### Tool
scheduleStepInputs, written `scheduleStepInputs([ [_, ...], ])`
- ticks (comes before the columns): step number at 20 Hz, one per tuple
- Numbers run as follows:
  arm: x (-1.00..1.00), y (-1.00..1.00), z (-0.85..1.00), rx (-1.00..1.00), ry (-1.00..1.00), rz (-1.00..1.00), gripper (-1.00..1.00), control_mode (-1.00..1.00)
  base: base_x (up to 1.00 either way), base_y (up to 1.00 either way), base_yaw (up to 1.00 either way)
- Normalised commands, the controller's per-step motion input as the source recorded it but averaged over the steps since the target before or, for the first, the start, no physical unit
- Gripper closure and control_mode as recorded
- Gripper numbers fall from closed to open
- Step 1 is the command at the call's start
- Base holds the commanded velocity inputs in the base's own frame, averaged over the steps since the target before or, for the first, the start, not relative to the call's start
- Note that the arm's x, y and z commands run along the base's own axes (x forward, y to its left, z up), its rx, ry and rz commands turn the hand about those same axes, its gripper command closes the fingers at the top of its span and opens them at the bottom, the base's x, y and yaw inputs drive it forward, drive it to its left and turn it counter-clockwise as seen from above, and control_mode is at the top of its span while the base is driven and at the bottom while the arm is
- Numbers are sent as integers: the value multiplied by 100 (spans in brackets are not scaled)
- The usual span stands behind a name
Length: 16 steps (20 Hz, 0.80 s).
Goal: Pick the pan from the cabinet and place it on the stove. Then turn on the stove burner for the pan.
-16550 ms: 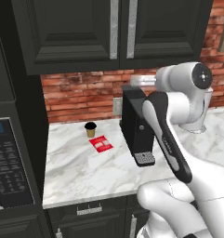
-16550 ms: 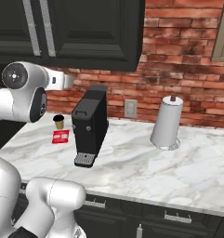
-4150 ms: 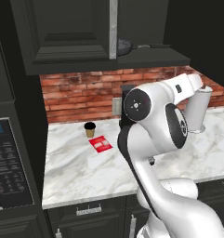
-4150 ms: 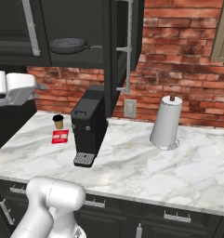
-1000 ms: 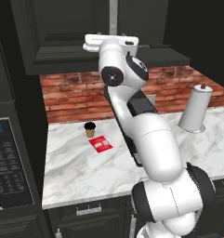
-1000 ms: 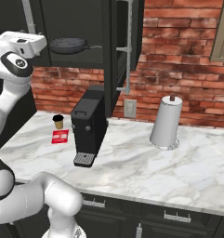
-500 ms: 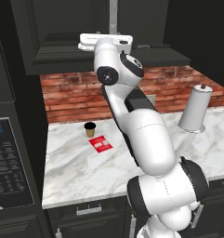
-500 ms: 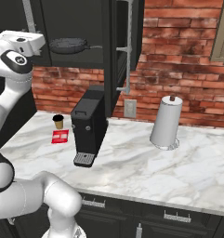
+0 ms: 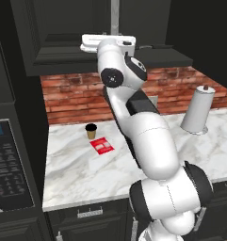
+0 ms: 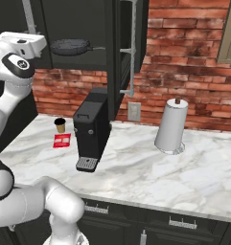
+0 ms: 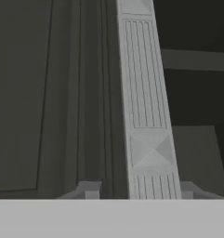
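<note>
At ten o'clock of the right base view, the gripper (image 11: 140,189) stands at the cabinet (image 9: 63,33). Its jaws are spread astride one silver bar handle (image 11: 148,93), with a gap showing on one side; no grip confirmed. At three o'clock from it, one pan (image 10: 69,46) lies flat on the open shelf, handle pointing to three o'clock. Judged rigid, fairly heavy, smooth: take the thin handle close to the bowl. Below: one paper cup (image 10: 60,125), one coffee machine (image 10: 91,129), one paper towel roll (image 10: 171,125).

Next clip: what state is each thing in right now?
Tall black wall cabinet: right door open, left door closed.
Round dark grey frying pan: lying inside the cabinet.
Fingers: astride the left door's silver bar handle, grip unclear.
White paper towel roll: upright.
</note>
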Motion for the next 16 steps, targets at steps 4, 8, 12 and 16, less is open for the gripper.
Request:
scheduleStepInputs([
  [4,-49,32,0,-1,0,0,100,-100,0,0,0],
  [8,-74,41,0,0,0,0,100,-100,0,0,0],
  [12,-83,52,0,-1,2,1,100,-100,0,0,0],
  [16,-85,69,-4,-5,5,2,100,-100,0,0,0],
])
